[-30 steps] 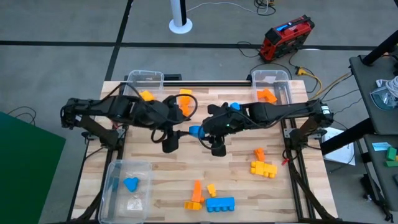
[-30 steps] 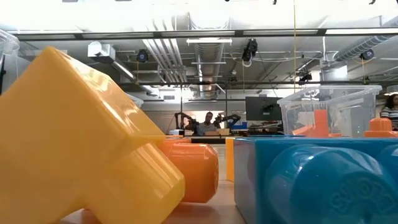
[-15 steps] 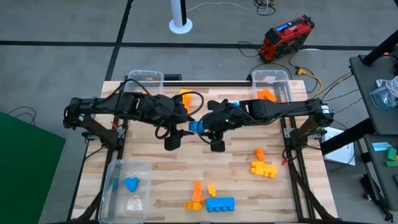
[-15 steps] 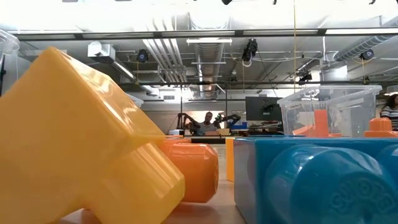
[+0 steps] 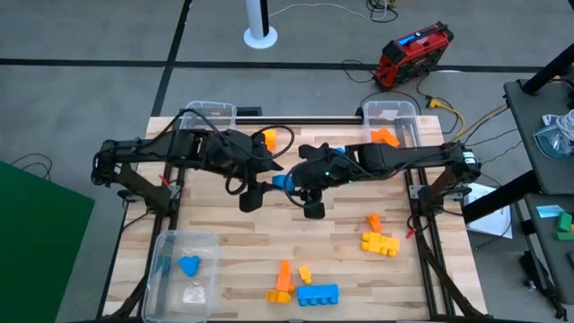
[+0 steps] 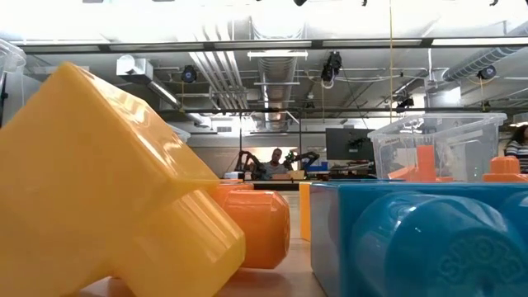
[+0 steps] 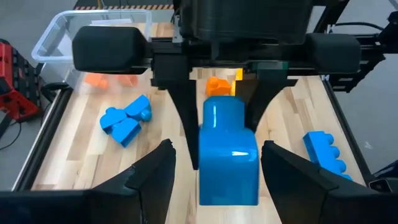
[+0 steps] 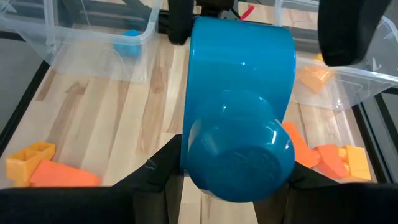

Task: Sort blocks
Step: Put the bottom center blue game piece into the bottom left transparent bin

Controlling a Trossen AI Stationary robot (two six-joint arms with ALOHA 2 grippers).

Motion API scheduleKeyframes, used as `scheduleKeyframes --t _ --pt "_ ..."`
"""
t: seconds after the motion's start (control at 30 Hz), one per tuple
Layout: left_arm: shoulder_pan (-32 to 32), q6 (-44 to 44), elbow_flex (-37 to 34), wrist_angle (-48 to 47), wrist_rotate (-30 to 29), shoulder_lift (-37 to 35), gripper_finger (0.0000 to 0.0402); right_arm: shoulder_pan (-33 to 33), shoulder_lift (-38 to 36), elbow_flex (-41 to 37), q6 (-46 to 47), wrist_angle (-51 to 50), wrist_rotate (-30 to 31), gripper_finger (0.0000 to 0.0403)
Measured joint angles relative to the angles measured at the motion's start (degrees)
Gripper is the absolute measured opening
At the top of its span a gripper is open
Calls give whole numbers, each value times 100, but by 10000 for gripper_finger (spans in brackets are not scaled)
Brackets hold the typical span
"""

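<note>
The table is the landmark: a pale wood-slat top seen from above, with both arms reaching in to meet over its middle.

Three clear bins sit on it. One at the near left corner holds a blue block. One sits at the far left corner, and one at the far right corner holds an orange block.

The left gripper and the right gripper face each other just far of the table's centre, with a blue block between them. In the left wrist view the right arm's two dark fingers stand clamped on either side of this block, while the left arm's own fingers are spread apart on either side of it, not touching. In the right wrist view the block fills the frame, gripped.

Loose blocks lie toward the table's near edge: a long blue one, an orange pair and a small yellow one beside it, and a yellow cluster with an orange piece toward the right side. An orange block lies at the far middle.

In the low view a big yellow block, an orange one and a blue one crowd the lens.
</note>
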Motion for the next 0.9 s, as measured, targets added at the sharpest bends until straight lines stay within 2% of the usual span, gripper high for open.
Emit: scheduleKeyframes --t 0.53,0.67,0.83,0.9 --pt "11 -102 -706 755 2 -4 208 -62 0 0 -55 -2 2 130" --pt "25 -24 -709 826 2 -11 176 -67 0 1 -78 -2 2 130" --pt "28 -7 -697 799 -9 -11 107 -68 0 1 -105 -4 -4 130" --pt "28 -12 -670 768 -5 -11 106 -87 0 1 -109 3 -1 130"
